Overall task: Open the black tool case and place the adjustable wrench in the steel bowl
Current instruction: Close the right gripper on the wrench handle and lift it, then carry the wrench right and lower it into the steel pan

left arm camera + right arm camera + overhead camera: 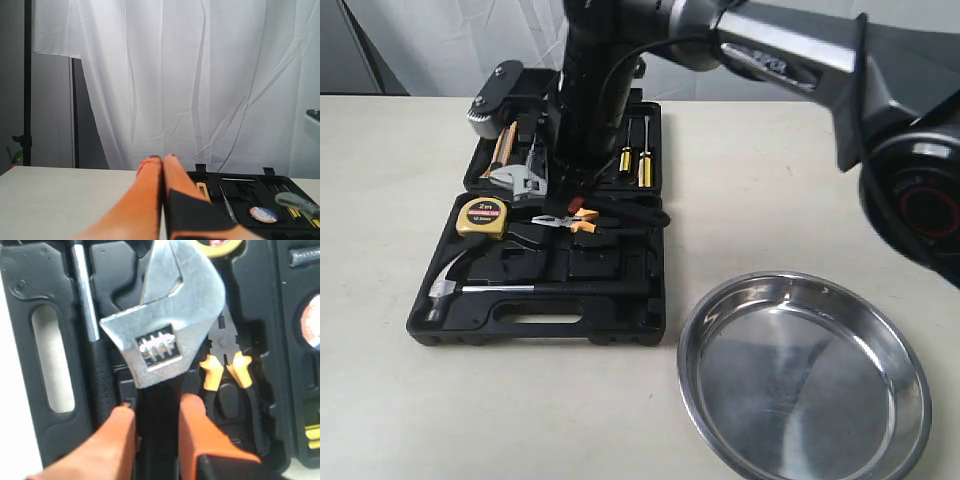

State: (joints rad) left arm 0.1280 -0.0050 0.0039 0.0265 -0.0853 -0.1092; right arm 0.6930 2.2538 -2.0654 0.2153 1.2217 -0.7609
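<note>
The black tool case (620, 320) lies open and flat on the table. My right gripper (157, 412) is shut on the black handle of the adjustable wrench (165, 315), one orange finger on each side. The silver wrench head (520, 180) hangs well above the case, over its front half. In the exterior view the right arm (590, 90) reaches across and hides its own fingers. The steel bowl (740, 290) sits at the front right, with nothing in it. My left gripper (162, 159) is shut on nothing, high over the table beside the case (250, 200).
Inside the case lie a claw hammer (510, 289), orange-handled pliers (570, 222), a yellow tape measure (483, 216) and yellow-handled screwdrivers (642, 150). A strip of bare table separates the case from the bowl. A white curtain hangs behind the table.
</note>
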